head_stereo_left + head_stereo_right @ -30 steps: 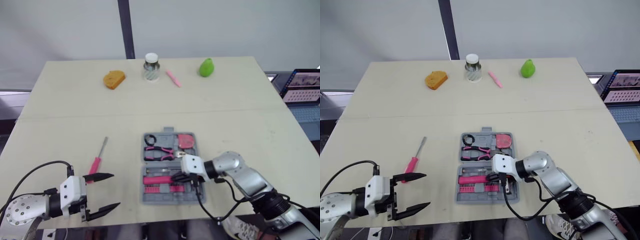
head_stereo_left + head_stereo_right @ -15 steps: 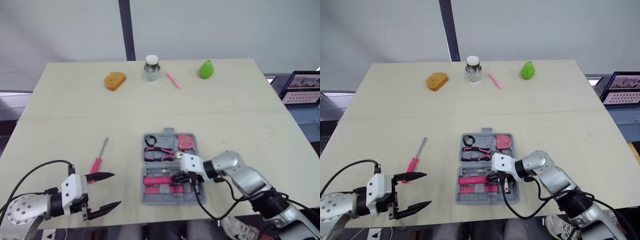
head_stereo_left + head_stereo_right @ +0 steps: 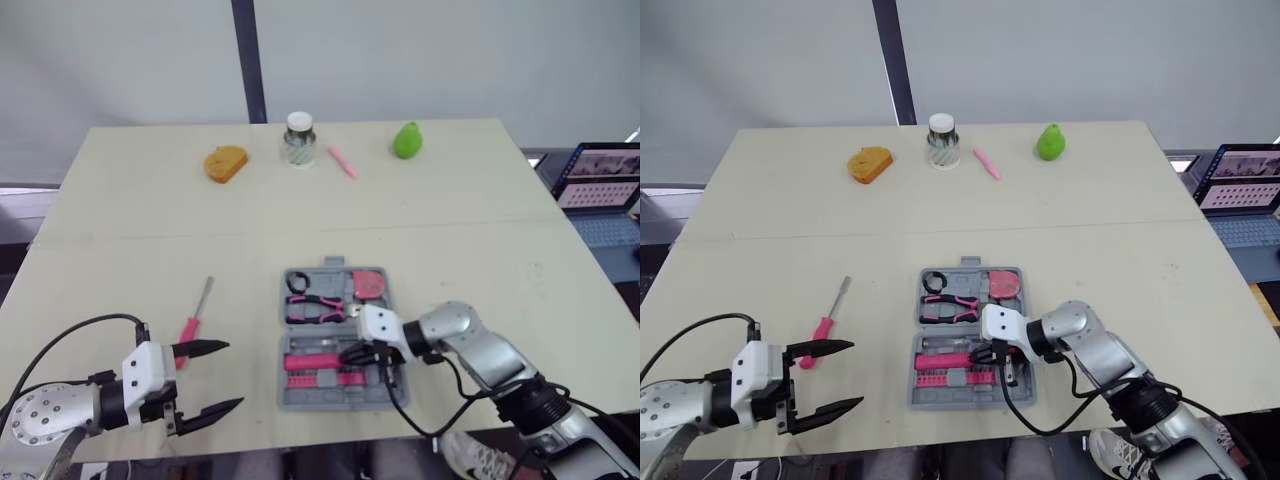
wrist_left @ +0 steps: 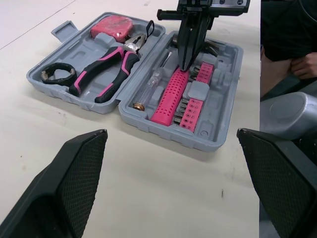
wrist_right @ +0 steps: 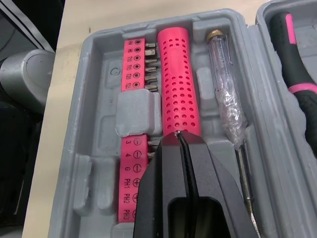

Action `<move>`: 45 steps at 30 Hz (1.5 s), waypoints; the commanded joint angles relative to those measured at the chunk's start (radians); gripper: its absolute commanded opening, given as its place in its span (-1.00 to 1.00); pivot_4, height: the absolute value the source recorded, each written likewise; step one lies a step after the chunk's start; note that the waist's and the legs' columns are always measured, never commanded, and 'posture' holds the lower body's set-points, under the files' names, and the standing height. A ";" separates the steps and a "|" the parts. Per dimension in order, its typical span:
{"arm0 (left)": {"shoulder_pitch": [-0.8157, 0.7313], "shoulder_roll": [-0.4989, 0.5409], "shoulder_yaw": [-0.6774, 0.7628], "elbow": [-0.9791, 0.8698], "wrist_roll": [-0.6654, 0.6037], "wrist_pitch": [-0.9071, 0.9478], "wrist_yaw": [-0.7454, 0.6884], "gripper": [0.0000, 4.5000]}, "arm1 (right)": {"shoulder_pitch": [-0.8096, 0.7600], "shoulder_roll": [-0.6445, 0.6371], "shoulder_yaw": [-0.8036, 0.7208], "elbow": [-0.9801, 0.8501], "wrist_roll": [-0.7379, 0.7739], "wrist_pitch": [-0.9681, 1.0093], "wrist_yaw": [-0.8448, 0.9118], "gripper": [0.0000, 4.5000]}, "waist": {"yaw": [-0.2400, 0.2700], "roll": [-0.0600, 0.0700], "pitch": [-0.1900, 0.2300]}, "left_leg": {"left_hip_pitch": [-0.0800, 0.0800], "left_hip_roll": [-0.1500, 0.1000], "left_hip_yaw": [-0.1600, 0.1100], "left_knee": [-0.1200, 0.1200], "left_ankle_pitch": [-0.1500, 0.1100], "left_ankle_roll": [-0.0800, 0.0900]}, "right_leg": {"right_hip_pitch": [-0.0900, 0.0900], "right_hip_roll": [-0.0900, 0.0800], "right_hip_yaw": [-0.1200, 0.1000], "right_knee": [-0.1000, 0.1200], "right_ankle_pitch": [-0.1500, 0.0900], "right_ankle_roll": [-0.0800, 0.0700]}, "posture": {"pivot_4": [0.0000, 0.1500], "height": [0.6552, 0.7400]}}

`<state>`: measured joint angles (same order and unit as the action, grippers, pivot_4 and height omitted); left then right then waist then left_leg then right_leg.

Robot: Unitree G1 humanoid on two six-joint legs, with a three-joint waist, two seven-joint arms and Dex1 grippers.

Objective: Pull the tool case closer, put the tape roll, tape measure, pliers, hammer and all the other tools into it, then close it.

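At the near edge of the table (image 3: 480, 240), the left gripper (image 3: 230, 375) is hovering with its fingers spread wide apart and holding nothing, apparently waiting for its turn. The pink-handled screwdriver (image 3: 190, 325) is lying loose just beyond it, to the left of the tool case (image 4: 163, 130), and looks like the one tool not yet packed.

The case is lying open and flat in front of the robot. The right gripper (image 5: 178, 136) is reaching into its nearer half with its fingers pressed together on nothing, their tips touching the hammer (image 5: 178, 84) on its pink perforated handle. It is probably pushing the handle down into its moulded slot, between the bit strip (image 5: 131, 163) and the clear tester screwdriver (image 5: 225, 94).

In the farther half, the pliers (image 4: 101, 74), tape roll (image 4: 57, 74) and tape measure (image 4: 113, 27) are sitting in their recesses.

Well apart along the far edge, an orange sponge (image 3: 226, 162), jar (image 3: 298, 140), pink pen (image 3: 343, 161) and green pear (image 3: 406, 140) are lying unused
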<state>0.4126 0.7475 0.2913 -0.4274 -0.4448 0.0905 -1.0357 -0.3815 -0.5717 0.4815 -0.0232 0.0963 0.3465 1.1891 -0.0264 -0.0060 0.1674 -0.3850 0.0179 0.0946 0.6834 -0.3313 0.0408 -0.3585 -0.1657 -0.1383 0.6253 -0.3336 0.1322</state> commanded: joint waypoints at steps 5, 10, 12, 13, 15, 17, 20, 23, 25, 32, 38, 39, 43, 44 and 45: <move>-0.011 0.007 0.015 -0.036 -0.013 0.008 0.002 1.00 | 0.056 -0.012 0.050 0.097 -0.067 0.012 -0.021 -0.98 | 0.000 -0.001 -0.002 | 0.000 0.000 0.000 0.000 0.000 0.000 | 0.000 0.000 0.000 0.000 0.000 0.000 | 1.00 -0.06; -0.023 0.004 0.005 -0.031 -0.008 0.007 0.001 1.00 | 0.065 -0.022 0.033 0.079 -0.062 -0.004 -0.018 -0.98 | 0.001 -0.001 -0.002 | 0.000 0.000 0.000 0.000 0.000 -0.001 | 0.000 0.000 0.001 0.000 0.000 0.000 | 1.00 -0.06; -0.028 0.002 -0.001 -0.026 -0.004 0.004 0.001 1.00 | 0.064 -0.018 0.023 0.073 -0.056 -0.008 -0.021 -0.98 | 0.001 -0.001 -0.002 | 0.000 0.000 0.000 0.000 0.000 -0.001 | 0.000 -0.001 0.001 -0.001 0.000 0.000 | 1.00 -0.06; -0.032 0.000 -0.005 -0.022 -0.001 0.002 0.001 1.00 | 0.061 -0.016 0.013 0.060 -0.048 0.001 -0.023 -0.98 | 0.001 -0.001 -0.002 | 0.000 0.000 0.000 0.000 0.000 -0.001 | 0.000 -0.001 0.001 -0.001 0.000 0.000 | 1.00 -0.06; -0.042 -0.005 -0.010 -0.019 -0.002 0.003 0.005 1.00 | 0.053 -0.015 -0.014 0.016 -0.025 0.022 -0.028 -0.98 | 0.001 -0.001 -0.001 | 0.000 0.000 0.000 0.000 -0.001 -0.001 | 0.000 -0.001 0.001 -0.001 0.000 0.000 | 1.00 -0.06; -0.049 -0.011 -0.010 -0.018 -0.008 0.007 0.012 1.00 | 0.050 -0.019 -0.045 -0.045 0.004 0.056 -0.029 -0.98 | 0.001 0.000 -0.001 | 0.000 0.000 0.000 0.000 -0.001 -0.001 | 0.000 -0.001 0.001 -0.001 0.000 0.000 | 1.00 -0.06; -0.071 -0.021 0.001 -0.033 -0.045 0.044 0.035 1.00 | 0.050 -0.054 -0.127 -0.210 0.088 0.151 -0.023 -0.98 | 0.006 0.006 0.003 | -0.003 -0.001 0.000 0.000 -0.001 0.000 | -0.001 -0.001 0.002 -0.002 0.000 0.000 | 1.00 -0.06; -0.092 -0.017 -0.007 -0.055 -0.070 0.087 0.047 1.00 | 0.075 -0.119 -0.217 -0.330 0.164 0.219 -0.018 -0.98 | 0.012 0.008 0.006 | -0.005 -0.001 0.000 0.000 0.000 0.000 | -0.003 -0.002 0.002 -0.002 0.000 0.000 | 1.00 -0.06; -0.108 -0.022 -0.011 -0.058 -0.076 0.106 0.060 1.00 | 0.098 -0.158 -0.259 -0.372 0.191 0.241 -0.021 -0.98 | 0.022 0.008 0.006 | -0.004 -0.001 0.000 0.000 0.000 0.000 | -0.002 -0.001 0.002 -0.003 0.000 0.000 | 1.00 -0.06; -0.089 -0.055 -0.013 0.002 -0.012 0.064 0.091 1.00 | 0.259 -0.293 -0.443 -0.424 0.250 0.250 -0.031 -0.98 | 0.028 0.007 0.007 | -0.004 -0.001 0.001 0.000 0.000 0.001 | -0.001 -0.001 0.001 -0.005 0.000 0.000 | 1.00 -0.06; 0.014 -0.078 0.044 0.018 -0.045 0.041 0.076 1.00 | 0.496 -0.361 -0.645 -0.486 0.356 0.297 -0.016 -0.62 | 0.028 0.005 0.009 | -0.005 0.000 0.001 -0.001 0.000 0.002 | -0.001 -0.001 0.001 -0.007 0.000 0.000 | 1.00 -0.06; 0.034 -0.084 0.055 0.019 -0.048 0.034 0.071 1.00 | 0.547 -0.367 -0.677 -0.489 0.362 0.293 -0.011 -0.43 | 0.029 0.005 0.009 | -0.004 0.000 0.001 -0.001 0.000 0.002 | -0.001 -0.001 0.002 -0.007 0.000 0.000 | 1.00 -0.06; 0.127 -0.095 0.094 0.043 -0.042 -0.016 0.027 1.00 | 0.707 -0.374 -0.748 -0.476 0.358 0.259 0.000 0.43 | 0.035 0.005 0.009 | -0.004 0.001 0.001 -0.001 -0.002 0.002 | 0.001 -0.004 0.003 -0.014 0.000 0.000 | 1.00 -0.06; 0.150 -0.098 0.103 0.048 -0.042 -0.027 0.018 1.00 | 0.738 -0.374 -0.760 -0.468 0.356 0.249 0.003 0.62 | 0.037 0.005 0.009 | -0.004 0.001 0.001 -0.001 -0.002 0.002 | 0.001 -0.004 0.003 -0.014 0.000 0.000 | 1.00 -0.06; 0.168 -0.101 0.109 0.052 -0.042 -0.036 0.010 1.00 | 0.758 -0.372 -0.768 -0.463 0.356 0.244 0.003 0.86 | 0.039 0.005 0.009 | -0.004 0.001 0.001 -0.001 -0.003 0.002 | 0.001 -0.004 0.004 -0.014 0.000 0.000 | 1.00 -0.06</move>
<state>0.5608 0.6501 0.3746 -0.3734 -0.4723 0.0840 -1.0053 0.3627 -0.9375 -0.2495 -0.4771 0.4335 0.6104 1.1751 0.0122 -0.0012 0.1763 -0.3894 0.0189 0.0961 0.6825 -0.3341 0.0424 -0.3584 -0.1699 -0.1347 0.6107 -0.3334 0.1326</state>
